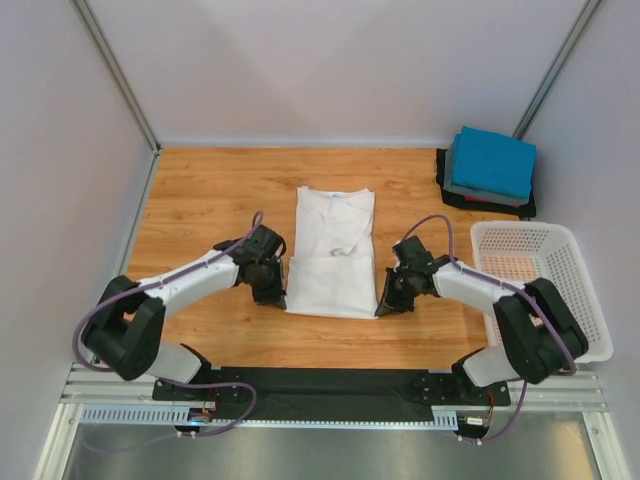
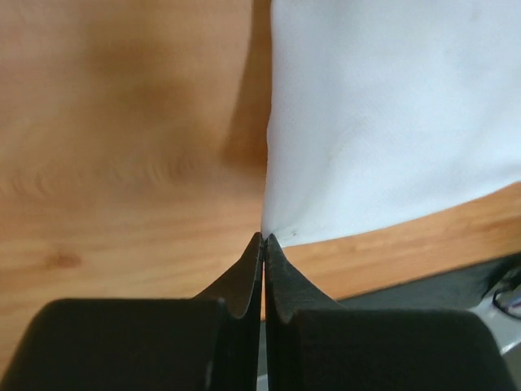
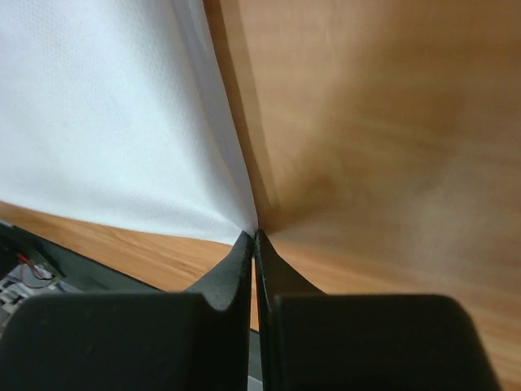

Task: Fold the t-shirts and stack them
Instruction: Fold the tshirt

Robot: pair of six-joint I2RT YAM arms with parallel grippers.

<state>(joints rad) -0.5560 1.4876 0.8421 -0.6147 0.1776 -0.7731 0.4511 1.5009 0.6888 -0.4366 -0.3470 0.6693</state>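
both pairs of jaws clenched on the white t-shirt (image 1: 330,270), one at each near corner

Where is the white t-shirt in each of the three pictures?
Top view: the white t-shirt lies flat in the middle of the picture.
Left wrist view: it fills the upper right, narrowing to a corner near the middle.
Right wrist view: it fills the upper left, narrowing to a corner near the middle.
Shared landmark: the wooden table, which shows right beside the shirt in all three views.
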